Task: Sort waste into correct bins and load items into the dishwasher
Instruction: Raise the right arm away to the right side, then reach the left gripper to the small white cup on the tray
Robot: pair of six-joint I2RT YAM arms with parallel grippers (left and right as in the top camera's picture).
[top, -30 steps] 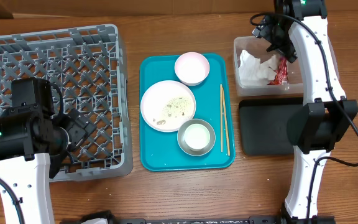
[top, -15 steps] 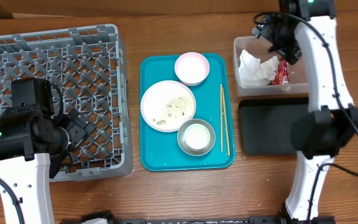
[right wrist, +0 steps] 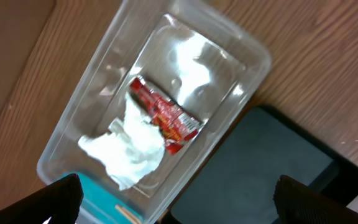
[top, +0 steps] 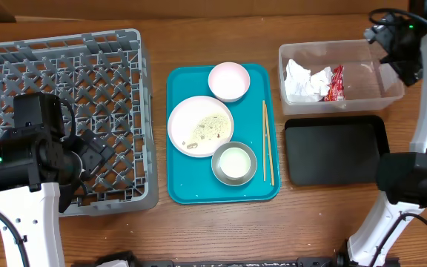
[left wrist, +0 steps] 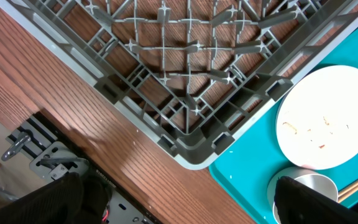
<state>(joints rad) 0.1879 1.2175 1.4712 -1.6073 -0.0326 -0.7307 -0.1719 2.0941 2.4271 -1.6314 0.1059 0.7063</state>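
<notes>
**Over the table: waste in the tub, dishes on the tray, both arms empty**

Overhead view.
- At far left, the grey dish rack [top: 87, 46] has nothing loaded. The left gripper [top: 95, 157] hovers over its near right part.
- At centre, the teal tray [top: 180, 185] carries all the dishes.
  - The pink-white bowl [top: 229, 81] sits at the far edge.
  - The plate [top: 184, 111] is just near of it, with rice-like scraps [top: 212, 127] lying on it.
  - The grey bowl [top: 216, 165] is at the near right and holds the white cup [top: 234, 162].
  - The chopsticks [top: 267, 141] lie side by side along the tray's right edge, running near to far.
- At far right, the clear tub [top: 365, 87] holds the crumpled napkin [top: 302, 80] at its left end. The red wrapper [top: 335, 83] lies just right of the napkin.
- The black tray [top: 336, 152] lies just near of the tub and is bare.
- The right gripper [top: 396, 50] hangs above the tub's right end and holds nothing.

Left wrist view.
- A corner of the rack fills the top of the picture, with bare wood showing through the lattice.
- The plate, the grey bowl's rim and the chopstick tips show at lower right.
- The fingers [left wrist: 58, 200] sit dark in the two bottom corners, set wide apart with nothing between them.

Right wrist view.
- The picture is slightly blurred.
- The tub runs diagonally, and the wrapper inside it touches the napkin.
- The black tray lies beside the tub, and a corner of the teal tray shows at the bottom edge.
- The fingers [right wrist: 328, 202] stand wide apart and empty.
</notes>
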